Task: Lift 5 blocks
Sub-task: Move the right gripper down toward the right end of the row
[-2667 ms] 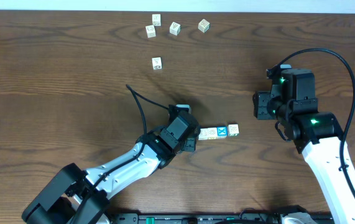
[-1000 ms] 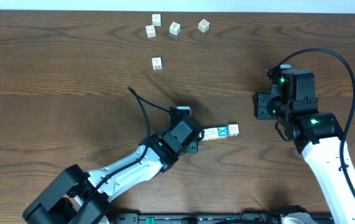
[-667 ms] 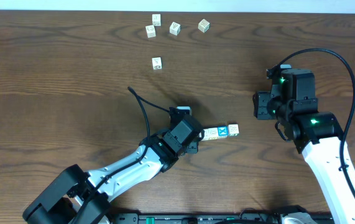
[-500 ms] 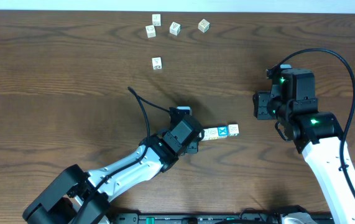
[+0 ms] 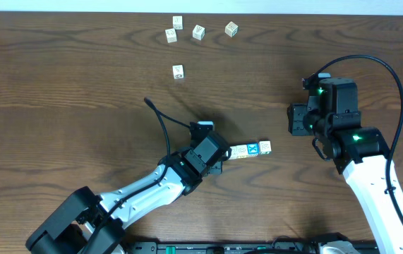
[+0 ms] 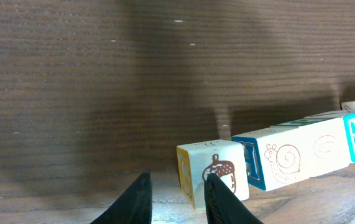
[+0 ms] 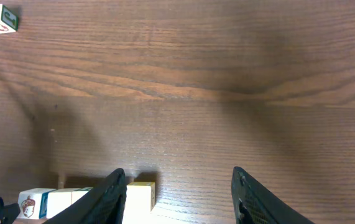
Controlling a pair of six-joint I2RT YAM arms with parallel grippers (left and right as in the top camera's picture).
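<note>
My left hand (image 6: 177,177), narrowly parted and holding nothing, sits just beside the acorn end of the row of small whitish picture cubes (image 6: 289,158).

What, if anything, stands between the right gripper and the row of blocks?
Nothing visible. Only bare table lies between the right gripper and the near end of the row of blocks. The left gripper sits at the row's far end.

White shells, black joints on left arm (image 5: 145,187) and right arm (image 5: 370,176). Black cable (image 5: 362,57) loops off the right one, green LEDs (image 5: 320,90) lit. Black tapered fingers (image 6: 137,199) on left gripper (image 6: 177,176).
</note>
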